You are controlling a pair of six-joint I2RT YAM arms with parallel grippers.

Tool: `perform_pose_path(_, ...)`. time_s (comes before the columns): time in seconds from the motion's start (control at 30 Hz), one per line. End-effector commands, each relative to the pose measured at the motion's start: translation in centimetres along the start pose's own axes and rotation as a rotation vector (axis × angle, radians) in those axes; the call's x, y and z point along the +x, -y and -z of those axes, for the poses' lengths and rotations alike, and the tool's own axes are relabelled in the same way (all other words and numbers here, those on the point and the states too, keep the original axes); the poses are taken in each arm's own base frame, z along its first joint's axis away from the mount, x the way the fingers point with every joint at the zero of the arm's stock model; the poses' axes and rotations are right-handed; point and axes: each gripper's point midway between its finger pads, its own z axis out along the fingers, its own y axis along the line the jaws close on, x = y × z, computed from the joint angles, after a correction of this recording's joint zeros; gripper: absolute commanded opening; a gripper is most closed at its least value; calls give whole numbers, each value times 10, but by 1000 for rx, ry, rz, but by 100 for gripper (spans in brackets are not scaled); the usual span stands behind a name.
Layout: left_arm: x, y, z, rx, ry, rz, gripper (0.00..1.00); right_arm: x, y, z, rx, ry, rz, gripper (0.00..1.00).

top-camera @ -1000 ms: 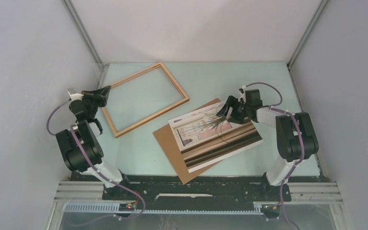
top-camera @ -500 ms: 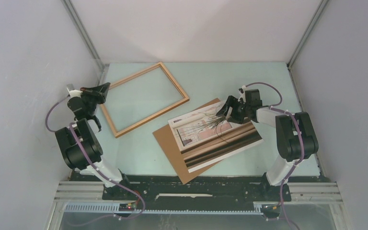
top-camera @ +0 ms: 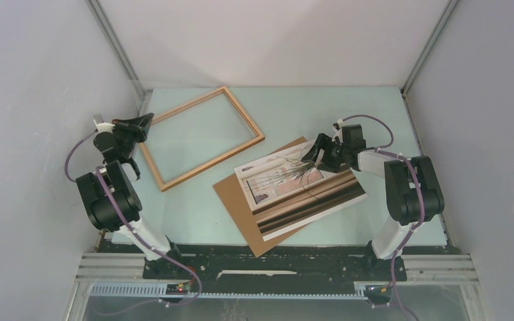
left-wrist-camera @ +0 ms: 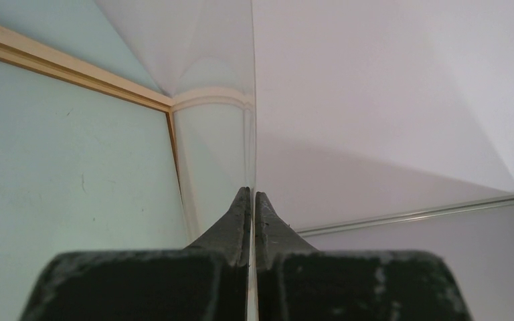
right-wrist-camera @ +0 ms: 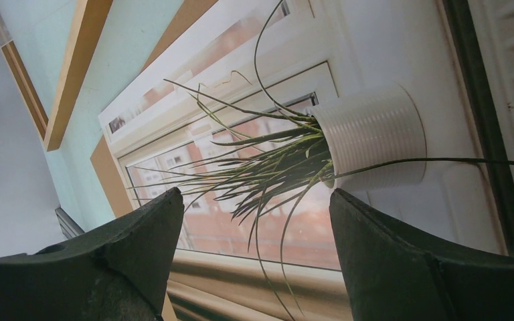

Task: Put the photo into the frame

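The photo [top-camera: 301, 187] lies face up on a brown backing board [top-camera: 237, 207] right of centre. In the right wrist view the photo [right-wrist-camera: 375, 134] shows a potted plant on a windowsill. My right gripper [top-camera: 311, 155] hovers low over the photo's far end, open [right-wrist-camera: 255, 194], with nothing between its fingers. The wooden frame [top-camera: 213, 163] lies flat at the back left. My left gripper [top-camera: 148, 120] is at the frame's left corner. There it is shut [left-wrist-camera: 251, 194] on a thin clear sheet [left-wrist-camera: 214, 154], seen edge-on, with the frame's rail [left-wrist-camera: 73, 67] behind it.
White walls enclose the pale green table [top-camera: 321, 110] on three sides. The left wall stands close to my left arm. A metal rail [top-camera: 274, 264] runs along the near edge by the arm bases.
My left gripper has drawn slightly back and toward the left wall, still shut. The right arm, photo and frame have not moved.
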Motion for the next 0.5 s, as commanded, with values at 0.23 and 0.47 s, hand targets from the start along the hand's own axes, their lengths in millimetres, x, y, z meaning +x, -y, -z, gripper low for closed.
perform_pose_path(0.23,-6,6,-4,34,32,64,0,16,13,-8,41,-43,-18,88)
perform_pose_path(0.47,-4,-3,1,28,77,145,0,15,13,-8,40,-42,-18,88)
